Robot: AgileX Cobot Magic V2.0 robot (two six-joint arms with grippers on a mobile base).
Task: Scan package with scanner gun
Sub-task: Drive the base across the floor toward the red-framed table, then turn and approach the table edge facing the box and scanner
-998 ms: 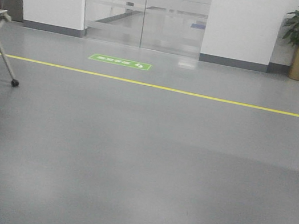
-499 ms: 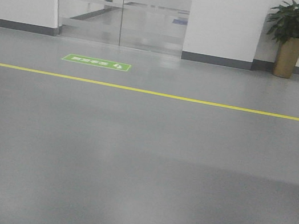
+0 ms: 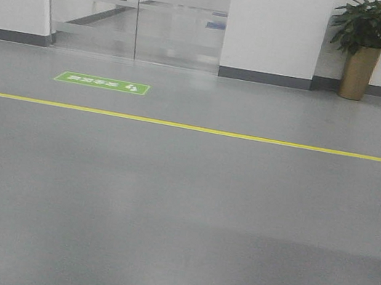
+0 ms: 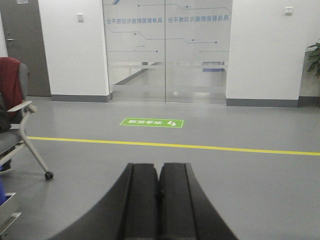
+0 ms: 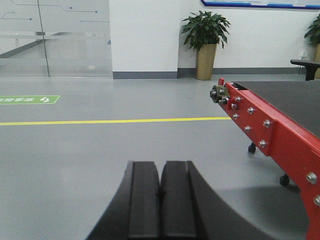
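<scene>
Neither the package nor the scanner gun shows in any view. My left gripper is shut with nothing in it; its black fingers press together and point over the grey floor toward the glass doors. My right gripper is likewise shut and empty, its fingers aimed across the floor just left of a red conveyor frame. The front view shows only floor and wall, with no arm in it.
A red-framed conveyor with a dark belt and castors stands at the right. A wheeled chair with a red garment is at the left. Glass doors, a green floor sign, a yellow floor line and a potted plant lie ahead.
The front view has swung to the right: the chair has left the frame on the left, and the doors, floor sign and plant have shifted left.
</scene>
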